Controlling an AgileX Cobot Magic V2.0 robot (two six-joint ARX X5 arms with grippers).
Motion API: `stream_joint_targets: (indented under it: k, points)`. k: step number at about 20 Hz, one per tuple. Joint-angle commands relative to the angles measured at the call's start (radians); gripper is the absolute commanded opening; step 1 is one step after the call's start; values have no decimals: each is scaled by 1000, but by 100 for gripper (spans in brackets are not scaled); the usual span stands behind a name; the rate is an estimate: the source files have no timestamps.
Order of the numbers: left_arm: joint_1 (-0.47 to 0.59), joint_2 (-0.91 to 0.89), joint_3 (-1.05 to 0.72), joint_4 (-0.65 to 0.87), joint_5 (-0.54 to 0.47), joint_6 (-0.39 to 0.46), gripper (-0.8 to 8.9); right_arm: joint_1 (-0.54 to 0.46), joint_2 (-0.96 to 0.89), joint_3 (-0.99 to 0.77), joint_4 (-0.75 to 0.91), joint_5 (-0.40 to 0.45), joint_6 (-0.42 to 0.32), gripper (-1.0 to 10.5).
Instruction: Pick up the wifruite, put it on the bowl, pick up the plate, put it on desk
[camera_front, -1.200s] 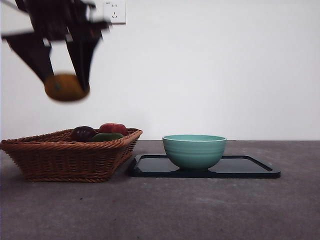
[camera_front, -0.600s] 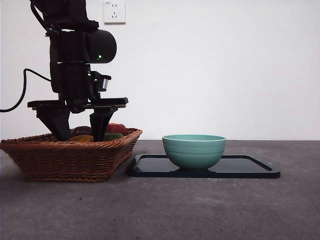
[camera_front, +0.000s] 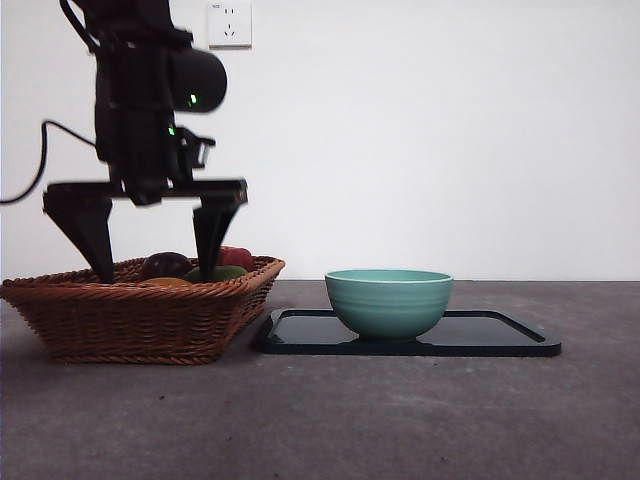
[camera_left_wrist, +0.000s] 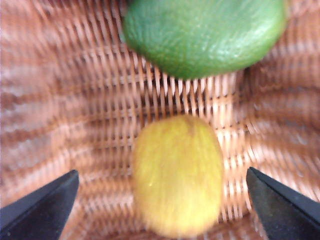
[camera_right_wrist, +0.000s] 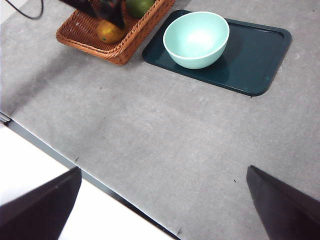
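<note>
Left claw (camera_front: 152, 272) spread since, wifruite (camera_left_wrist: 177, 175) on basket (camera_front: 140, 320) weave.

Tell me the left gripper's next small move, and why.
Probably rise away from the brown-orange fruit, which it has let go. The left gripper is open down in the basket, its jaws on either side of the fruit without touching it. The bowl has nothing in it.
</note>
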Motion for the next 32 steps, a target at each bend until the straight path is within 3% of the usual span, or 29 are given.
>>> stream_joint_targets:
  k: [1, 3, 6, 9, 11, 13, 17, 24, 32]
  points:
    - [-10, -107, 23, -52, 1, 52, 599, 5, 2, 8, 12, 1, 0, 552]
    - [-33, -246, 23, -103, 3, 92, 598, 5, 2, 8, 30, 0, 0, 552]
    - [-82, -491, 23, -117, 122, 164, 598, 5, 2, 8, 47, 0, 1, 552]
    - [-121, -699, 23, -150, 152, 224, 594, 5, 2, 8, 47, 0, 1, 552]
    - [-132, -792, 21, -217, 168, 242, 594, 5, 2, 8, 47, 0, 10, 552]
    - [-140, -859, 9, -280, 246, 267, 594, 5, 2, 8, 47, 0, 23, 552]
    - [-146, -993, -79, -283, 383, 303, 594, 5, 3, 8, 47, 0, 55, 552]
    - [-146, -1224, -299, -248, 388, 309, 594, 5, 58, 10, 48, 0, 90, 551]
    - [-146, -1335, -334, -233, 388, 293, 594, 5, 416, 67, 131, -12, 91, 551]
